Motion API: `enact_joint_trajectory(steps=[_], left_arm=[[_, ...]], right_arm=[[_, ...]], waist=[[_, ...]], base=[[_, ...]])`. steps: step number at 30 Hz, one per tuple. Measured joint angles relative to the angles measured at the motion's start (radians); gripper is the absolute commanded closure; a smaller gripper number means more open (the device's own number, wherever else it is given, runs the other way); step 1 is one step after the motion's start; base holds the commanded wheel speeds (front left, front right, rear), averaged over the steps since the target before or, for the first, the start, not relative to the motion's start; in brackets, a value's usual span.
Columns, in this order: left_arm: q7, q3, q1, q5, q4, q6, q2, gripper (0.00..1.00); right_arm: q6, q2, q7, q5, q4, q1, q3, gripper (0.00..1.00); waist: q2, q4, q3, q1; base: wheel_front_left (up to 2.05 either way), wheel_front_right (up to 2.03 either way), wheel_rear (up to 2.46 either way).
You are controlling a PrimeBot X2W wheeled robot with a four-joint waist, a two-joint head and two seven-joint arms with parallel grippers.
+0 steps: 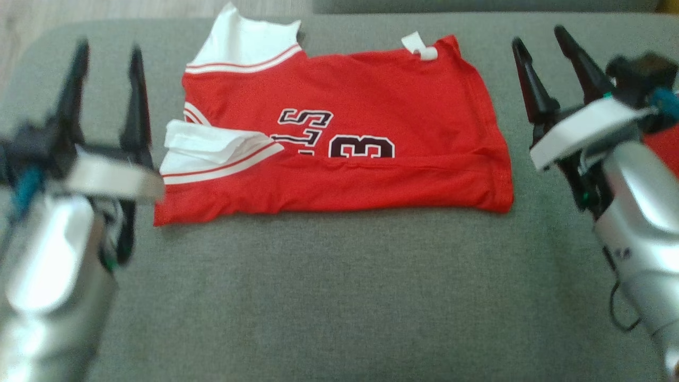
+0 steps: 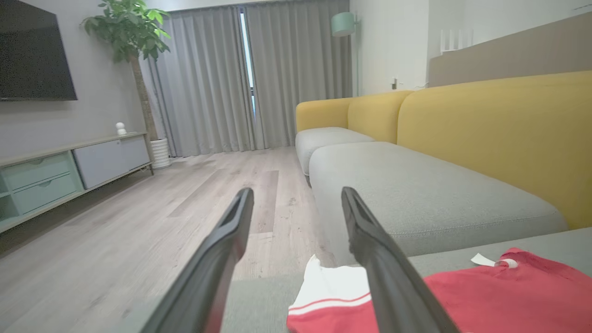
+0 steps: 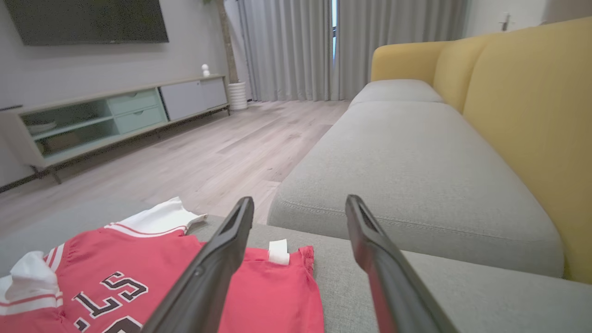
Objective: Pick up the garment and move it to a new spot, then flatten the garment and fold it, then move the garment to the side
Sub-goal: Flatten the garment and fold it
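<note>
Item: garment, red jersey, folded, lying mid grey cushion | Risk: white sleeve flap sits loose; gripping one layer could spill the fold | Left gripper: fingers wide apart, empty, beside sleeve end | Right gripper: wide apart, empty, beside hem

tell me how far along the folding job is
Done: the red jersey lies flat and folded over on the grey cushion. In hand: nothing; the left gripper and right gripper stand open either side of it. Left: perhaps another fold, then moving it aside.
</note>
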Motion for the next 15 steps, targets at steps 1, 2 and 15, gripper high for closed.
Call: enact_joint_trajectory(steps=[1,2,15], left_arm=[[0.0,0.025,0.053,0.018,-0.03,0.007,-0.009,0.0],[0.0,0.052,0.108,0.032,-0.057,0.012,-0.025,0.0],[0.0,0.302,0.539,0.194,-0.231,-0.003,-0.262,0.0]], right_arm=[[0.0,0.017,-0.019,-0.025,0.002,0.023,-0.039,0.0],[0.0,0.037,-0.032,-0.048,0.002,0.052,-0.083,0.0],[0.0,0.294,-0.045,-0.444,-0.384,0.594,-0.524,0.0]], waist=[[0.0,0.0,-0.01,0.0],[0.0,0.001,-0.022,0.0],[0.0,0.002,-0.134,-0.0002]], base=[[0.0,0.0,0.0],[0.0,0.0,0.0],[0.0,0.0,0.0]])
